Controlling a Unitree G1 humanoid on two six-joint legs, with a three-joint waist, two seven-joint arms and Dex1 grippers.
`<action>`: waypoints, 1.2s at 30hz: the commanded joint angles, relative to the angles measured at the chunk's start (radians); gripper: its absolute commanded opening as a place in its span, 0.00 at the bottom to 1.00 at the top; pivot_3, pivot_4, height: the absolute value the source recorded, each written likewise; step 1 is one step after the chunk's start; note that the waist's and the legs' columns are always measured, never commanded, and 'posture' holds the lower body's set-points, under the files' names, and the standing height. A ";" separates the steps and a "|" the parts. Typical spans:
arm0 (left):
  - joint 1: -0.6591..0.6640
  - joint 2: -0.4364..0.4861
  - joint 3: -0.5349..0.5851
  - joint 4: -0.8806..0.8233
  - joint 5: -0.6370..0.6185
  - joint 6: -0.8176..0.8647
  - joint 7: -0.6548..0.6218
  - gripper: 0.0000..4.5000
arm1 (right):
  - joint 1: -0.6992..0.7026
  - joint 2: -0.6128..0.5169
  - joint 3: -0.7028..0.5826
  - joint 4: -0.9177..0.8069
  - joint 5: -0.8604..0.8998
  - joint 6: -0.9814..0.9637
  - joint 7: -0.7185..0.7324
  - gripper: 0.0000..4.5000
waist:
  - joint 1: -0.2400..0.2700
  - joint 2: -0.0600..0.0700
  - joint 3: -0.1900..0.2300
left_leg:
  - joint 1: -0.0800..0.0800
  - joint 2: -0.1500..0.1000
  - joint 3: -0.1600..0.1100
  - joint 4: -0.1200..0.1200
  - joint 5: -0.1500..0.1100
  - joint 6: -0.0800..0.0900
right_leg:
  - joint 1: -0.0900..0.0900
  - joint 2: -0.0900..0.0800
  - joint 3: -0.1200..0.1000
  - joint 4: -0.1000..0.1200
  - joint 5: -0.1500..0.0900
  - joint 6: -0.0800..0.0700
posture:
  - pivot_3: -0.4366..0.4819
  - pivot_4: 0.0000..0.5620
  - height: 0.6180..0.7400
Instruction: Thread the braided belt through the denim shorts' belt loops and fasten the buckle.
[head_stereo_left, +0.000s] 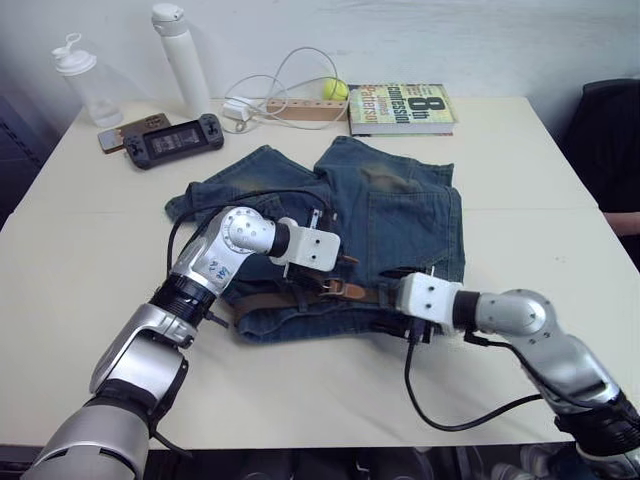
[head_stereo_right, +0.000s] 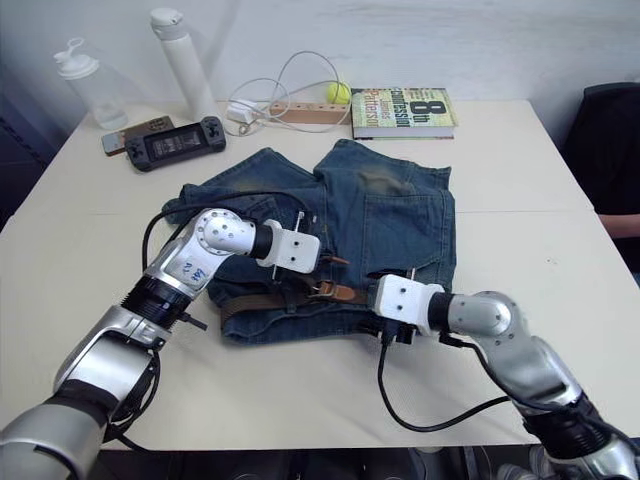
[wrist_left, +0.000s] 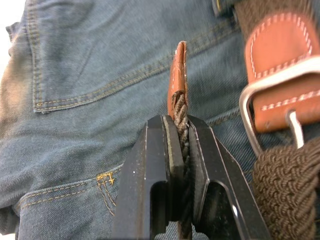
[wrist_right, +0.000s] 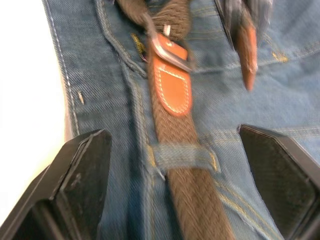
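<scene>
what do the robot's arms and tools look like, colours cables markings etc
Both arms are jointed silver-grey metal segments with black collars. Each ends in a white boxy wrist block carrying a tool of two black fingers: left tool, right tool. A black cable loops along the left arm; another hangs in a curve under the right arm. The left forearm bears small blue markings, too small to read.

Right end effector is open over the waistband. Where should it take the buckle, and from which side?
Probably on the tan leather tab just behind the buckle, coming in at a slant from the right with the right end effector, fingers closing across the braided belt. The tab lies flat and is narrow; the left end effector already pinches the belt's tip.
</scene>
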 joint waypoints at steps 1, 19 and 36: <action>-0.037 -0.005 -0.001 0.036 0.017 -0.079 0.010 0.00 | -0.006 0.011 0.008 0.031 -0.074 -0.085 -0.048 0.95 | 0.000 0.000 0.000 | 0.000 0.000 0.000 0.000 0.000 0.000 | 0.000 0.000 0.000 0.000 0.000 0.000 | 0.48 0.27 0.96; -0.152 0.043 0.087 0.291 -0.144 -0.238 -0.234 0.00 | -0.004 0.141 -0.019 0.069 -0.080 -0.093 -0.124 0.01 | -0.007 0.000 0.000 | 0.000 0.000 0.000 0.001 0.000 0.000 | 0.000 0.001 0.000 0.004 0.000 0.000 | 0.48 0.27 0.96; -0.184 0.016 0.079 0.409 -0.085 -0.230 -0.223 0.00 | -0.008 0.156 0.046 0.047 -0.140 -0.118 -0.123 0.29 | -0.024 0.000 0.000 | 0.000 0.000 0.000 0.001 0.000 0.000 | 0.000 0.001 0.000 0.007 0.000 0.000 | 0.48 0.27 0.96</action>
